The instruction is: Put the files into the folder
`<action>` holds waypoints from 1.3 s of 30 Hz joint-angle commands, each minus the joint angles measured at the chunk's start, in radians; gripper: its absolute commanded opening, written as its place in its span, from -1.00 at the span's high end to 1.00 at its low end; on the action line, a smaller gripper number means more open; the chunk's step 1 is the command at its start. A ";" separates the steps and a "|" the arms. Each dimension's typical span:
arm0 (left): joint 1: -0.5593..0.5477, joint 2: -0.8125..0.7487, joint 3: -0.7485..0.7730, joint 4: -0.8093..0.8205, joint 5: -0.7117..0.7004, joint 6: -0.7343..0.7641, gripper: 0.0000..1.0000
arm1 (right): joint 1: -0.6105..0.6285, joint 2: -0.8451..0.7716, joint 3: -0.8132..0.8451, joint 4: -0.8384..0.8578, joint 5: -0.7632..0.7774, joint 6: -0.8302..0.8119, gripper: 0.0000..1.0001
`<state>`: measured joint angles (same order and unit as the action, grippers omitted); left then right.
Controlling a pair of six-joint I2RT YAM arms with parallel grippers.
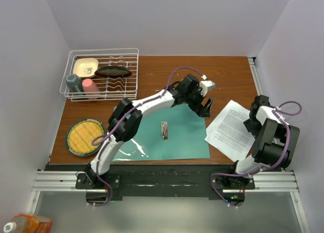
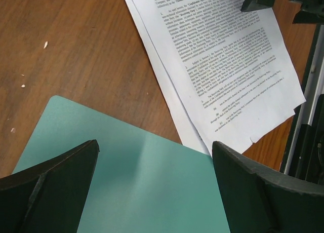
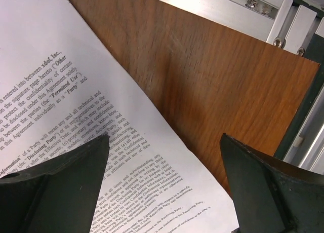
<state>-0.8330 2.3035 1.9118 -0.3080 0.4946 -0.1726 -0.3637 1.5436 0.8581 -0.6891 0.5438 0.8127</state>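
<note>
The teal folder (image 1: 177, 139) lies open and flat at the table's front centre, its metal clip (image 1: 164, 130) at the spine. The files (image 1: 230, 129), white printed sheets in a loose stack, lie just right of it, one corner overlapping the folder's edge. My left gripper (image 1: 205, 107) hovers open over the folder's far right corner (image 2: 142, 192), with the files (image 2: 223, 66) ahead of it. My right gripper (image 1: 251, 124) is open low over the files' right side (image 3: 76, 91), one finger above the paper, the other above bare wood.
A white wire dish rack (image 1: 101, 73) holding cups and a bowl stands at the back left. A lattice-topped pie in a round green dish (image 1: 85, 137) lies at the front left. An aluminium rail (image 3: 263, 15) runs along the table's right edge.
</note>
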 commanded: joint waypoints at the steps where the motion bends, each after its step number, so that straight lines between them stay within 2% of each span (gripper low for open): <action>1: -0.055 0.042 0.065 0.026 -0.047 0.009 -1.00 | -0.047 -0.014 -0.005 0.054 -0.054 -0.055 -0.88; 5: -0.052 0.092 0.133 0.015 -0.045 -0.013 -1.00 | -0.054 0.027 -0.002 0.074 -0.093 -0.076 -0.79; 9: -0.052 0.100 0.119 0.017 -0.053 -0.008 -1.00 | -0.055 0.059 -0.010 0.109 -0.142 -0.092 -0.70; 20: -0.074 0.161 0.187 0.009 -0.134 0.015 -1.00 | -0.055 0.026 -0.093 0.233 -0.358 -0.078 -0.59; 29: -0.074 0.171 0.171 -0.005 -0.140 0.022 -1.00 | -0.055 -0.016 -0.143 0.296 -0.453 -0.056 -0.47; 34: -0.074 0.178 0.173 -0.013 -0.162 0.039 -1.00 | -0.055 -0.062 -0.185 0.345 -0.540 -0.047 -0.26; 36: -0.078 0.178 0.164 -0.005 -0.217 0.053 -1.00 | -0.055 -0.069 -0.197 0.390 -0.599 -0.063 -0.14; 39: -0.083 0.185 0.156 -0.002 -0.261 0.077 -1.00 | -0.055 -0.077 -0.199 0.401 -0.648 -0.087 -0.06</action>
<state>-0.9031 2.4763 2.0598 -0.3305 0.3149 -0.1448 -0.4343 1.4403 0.7059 -0.3264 0.1486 0.7170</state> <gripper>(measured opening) 0.999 0.551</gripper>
